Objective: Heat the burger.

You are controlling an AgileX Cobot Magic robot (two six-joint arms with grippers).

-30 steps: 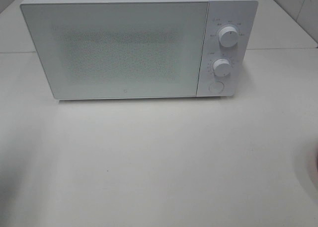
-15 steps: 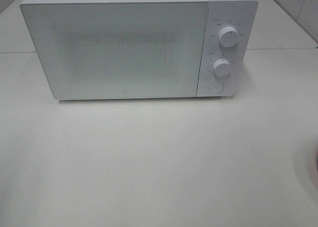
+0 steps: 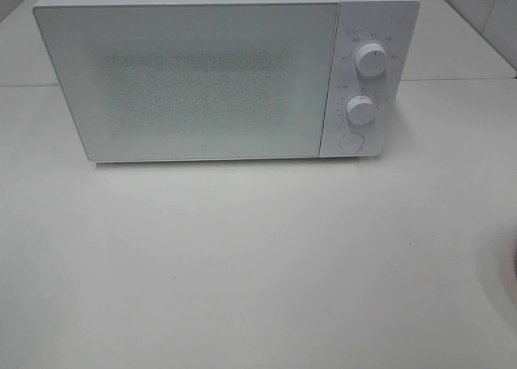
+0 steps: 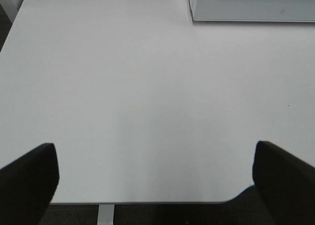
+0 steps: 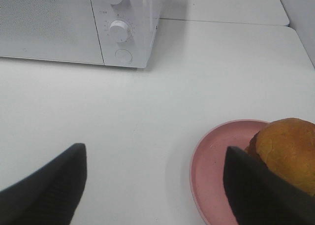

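Observation:
The burger (image 5: 288, 151), with a domed golden-brown bun, sits on a round pink plate (image 5: 211, 171) in the right wrist view. My right gripper (image 5: 155, 185) is open above the table beside the plate, nothing between its fingers; one dark finger (image 5: 261, 190) overlaps the plate's edge in the picture. Wide open too is my left gripper (image 4: 155, 180), over bare table near the table's front edge. The white microwave (image 3: 194, 78) stands at the back with its door shut. Neither gripper nor the burger shows in the exterior high view.
The microwave's panel carries two round knobs (image 3: 370, 60) (image 3: 360, 110) and a round button (image 3: 350, 141). The white table (image 3: 242, 264) stretches in front of it. A second white surface (image 3: 452, 46) joins behind at the right.

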